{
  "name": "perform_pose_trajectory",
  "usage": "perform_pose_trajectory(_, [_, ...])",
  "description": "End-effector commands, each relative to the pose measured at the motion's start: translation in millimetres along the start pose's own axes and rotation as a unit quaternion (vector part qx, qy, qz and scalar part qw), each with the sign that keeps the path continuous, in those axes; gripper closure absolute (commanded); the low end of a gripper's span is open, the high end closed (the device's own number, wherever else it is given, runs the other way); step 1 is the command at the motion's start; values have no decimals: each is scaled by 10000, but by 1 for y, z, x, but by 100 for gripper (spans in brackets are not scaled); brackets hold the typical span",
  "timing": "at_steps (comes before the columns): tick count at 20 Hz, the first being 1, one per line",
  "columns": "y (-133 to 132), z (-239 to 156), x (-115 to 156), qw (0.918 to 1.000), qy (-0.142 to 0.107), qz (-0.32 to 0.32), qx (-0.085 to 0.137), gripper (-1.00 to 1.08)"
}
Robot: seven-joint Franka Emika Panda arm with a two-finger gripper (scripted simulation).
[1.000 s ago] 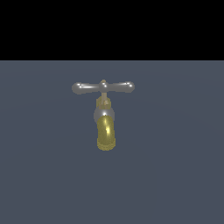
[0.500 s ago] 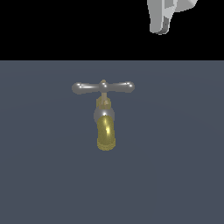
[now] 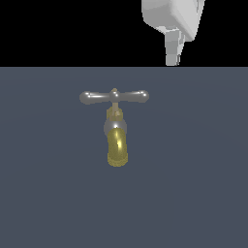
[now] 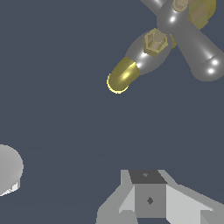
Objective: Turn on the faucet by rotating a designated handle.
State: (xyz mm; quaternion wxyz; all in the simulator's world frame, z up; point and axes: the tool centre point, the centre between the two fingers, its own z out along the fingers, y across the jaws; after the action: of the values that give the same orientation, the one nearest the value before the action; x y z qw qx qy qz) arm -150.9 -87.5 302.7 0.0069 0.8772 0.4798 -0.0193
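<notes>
The faucet (image 3: pixel 116 145) stands mid-scene on a grey floor, with a yellow-brass curved spout, a ribbed nozzle rim and a grey collar. The handle (image 3: pixel 114 97) is a silver crossbar with two bulbous ends and lies level across the top. My white gripper (image 3: pixel 173 60) hangs at the top on the exterior view's right, above and beyond the handle's end, touching nothing. Its fingers show as one narrow column, so it looks shut and empty. In the wrist view the faucet (image 4: pixel 124 74) and handle (image 4: pixel 192 41) lie well ahead of the gripper (image 4: pixel 146 176).
The dark grey floor (image 3: pixel 193 193) spreads all around the faucet. A white rounded part (image 4: pixel 8 169) shows at the edge of the wrist view. Nothing else stands near the faucet.
The gripper came into view from the top on the exterior view's right and has moved lower and nearer. The faucet and handle have not moved.
</notes>
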Motion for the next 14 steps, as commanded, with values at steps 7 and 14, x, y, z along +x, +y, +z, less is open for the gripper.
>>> perform_pose_trajectory(7, [29,30,14,9956,39,-938,-42,108])
perform_pose_trajectory(14, [48,53,30,9861,74,-1657,-68,108])
